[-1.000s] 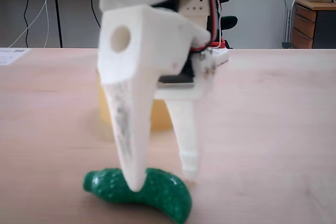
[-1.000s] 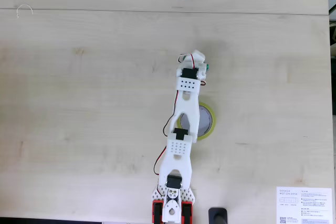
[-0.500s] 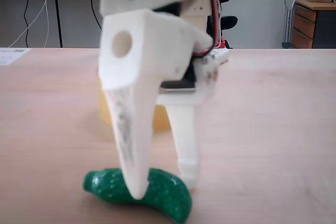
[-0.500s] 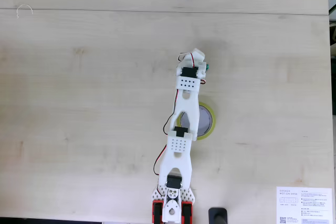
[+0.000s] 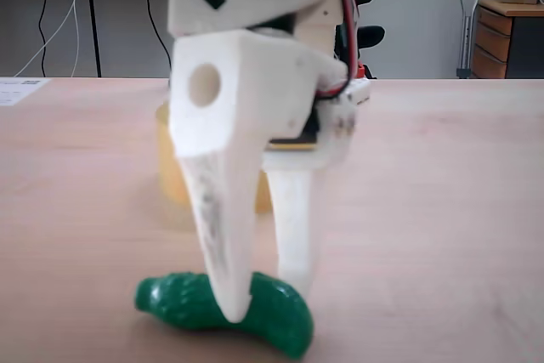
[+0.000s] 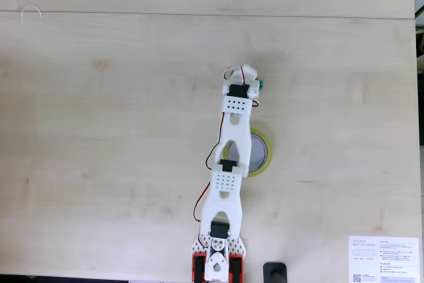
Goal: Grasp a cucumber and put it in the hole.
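Note:
The dark-green cucumber (image 5: pixel 174 302) lies on the wooden table near the front edge of the low fixed view; a sliver of the cucumber (image 6: pixel 260 85) peeks out beside the wrist in the top-down fixed view. My white gripper (image 5: pixel 263 295) points straight down over it, one finger in front and one behind, both pressed against its sides. The same gripper (image 6: pixel 250 77) lies just beyond the tan-yellow tape roll (image 6: pixel 268 145). The arm covers much of the hole (image 6: pixel 258 156). Behind the fingers stands the tape roll (image 5: pixel 170 178).
A printed paper sheet (image 6: pixel 384 260) lies at the table's lower right corner, and a black object (image 6: pixel 275 271) sits beside the arm's base. In the low fixed view a wooden cabinet (image 5: pixel 510 36) and desk legs stand beyond the table.
The two fingers have drawn together around the cucumber, and the gripper has sunk slightly. The cucumber has stayed in place on the table.

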`<action>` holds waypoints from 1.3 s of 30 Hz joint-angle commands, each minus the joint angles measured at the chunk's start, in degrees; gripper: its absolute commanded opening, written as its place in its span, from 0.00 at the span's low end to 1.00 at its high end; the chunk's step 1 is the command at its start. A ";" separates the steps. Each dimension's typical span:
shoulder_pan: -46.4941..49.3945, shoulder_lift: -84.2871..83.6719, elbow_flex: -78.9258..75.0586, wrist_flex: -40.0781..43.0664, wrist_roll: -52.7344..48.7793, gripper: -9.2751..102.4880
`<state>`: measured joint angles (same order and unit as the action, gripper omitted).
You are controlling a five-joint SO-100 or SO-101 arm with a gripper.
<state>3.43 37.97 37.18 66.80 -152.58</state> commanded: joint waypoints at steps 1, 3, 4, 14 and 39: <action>1.32 -0.18 -1.76 3.60 0.18 0.22; 1.58 -0.70 -1.76 3.96 0.18 0.22; 1.58 -1.05 -1.76 4.22 0.18 0.22; 2.72 -2.02 -1.76 6.94 0.18 0.23; 5.01 -2.11 -1.85 14.41 0.26 0.13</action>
<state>6.86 35.68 34.98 78.49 -152.58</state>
